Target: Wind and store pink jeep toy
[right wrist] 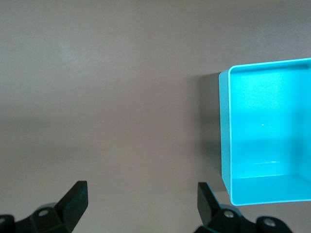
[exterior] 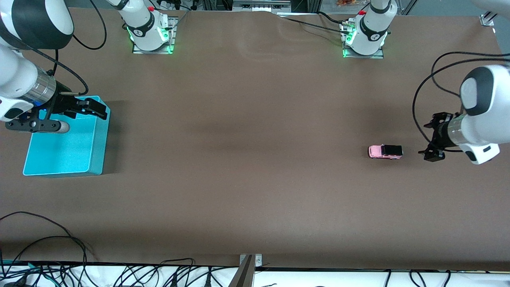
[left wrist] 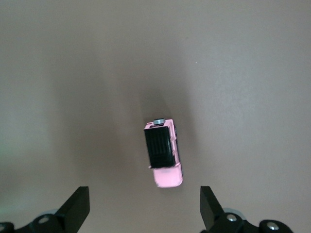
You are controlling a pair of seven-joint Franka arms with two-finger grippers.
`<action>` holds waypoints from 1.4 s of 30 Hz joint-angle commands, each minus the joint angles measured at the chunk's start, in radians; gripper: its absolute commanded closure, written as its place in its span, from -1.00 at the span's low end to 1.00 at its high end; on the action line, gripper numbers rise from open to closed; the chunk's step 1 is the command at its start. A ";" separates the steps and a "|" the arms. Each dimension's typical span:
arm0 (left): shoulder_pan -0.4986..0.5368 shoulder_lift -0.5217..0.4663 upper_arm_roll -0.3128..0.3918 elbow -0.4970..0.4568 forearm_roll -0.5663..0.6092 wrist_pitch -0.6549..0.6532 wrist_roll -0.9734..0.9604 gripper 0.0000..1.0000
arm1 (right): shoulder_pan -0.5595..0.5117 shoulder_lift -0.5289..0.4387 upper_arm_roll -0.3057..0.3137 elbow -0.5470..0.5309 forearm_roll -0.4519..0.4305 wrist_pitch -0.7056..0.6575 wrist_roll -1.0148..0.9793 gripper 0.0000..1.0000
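Beside pink jeep toy (exterior: 385,152), left gripper (exterior: 431,137) hovers wide.

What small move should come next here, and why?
Probably the left gripper should ease down toward the pink jeep toy to straddle it. Its fingers are open and empty, and the toy lies untouched on the table toward the left arm's end. The right gripper waits, open, beside the turquoise bin.

Matt brown table (exterior: 247,159), glossy turquoise plastic bin (exterior: 97,147)
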 commanded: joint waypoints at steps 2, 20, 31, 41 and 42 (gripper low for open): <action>-0.006 -0.018 0.000 -0.147 -0.022 0.181 -0.170 -1.00 | 0.000 0.011 0.001 0.027 -0.013 -0.018 -0.001 -1.00; -0.013 0.031 -0.003 -0.403 -0.022 0.593 -0.230 -1.00 | 0.002 0.005 0.001 0.028 -0.007 -0.028 -0.003 -1.00; -0.020 0.094 -0.022 -0.400 -0.010 0.671 -0.216 -1.00 | 0.002 0.004 0.001 0.030 -0.007 -0.034 -0.004 -1.00; -0.019 0.100 -0.022 -0.388 -0.010 0.671 -0.214 -0.18 | 0.002 0.007 0.002 0.048 -0.006 -0.050 -0.007 -1.00; -0.020 0.101 -0.020 -0.388 -0.008 0.671 -0.211 -0.14 | 0.002 0.007 0.002 0.050 -0.006 -0.050 -0.007 -1.00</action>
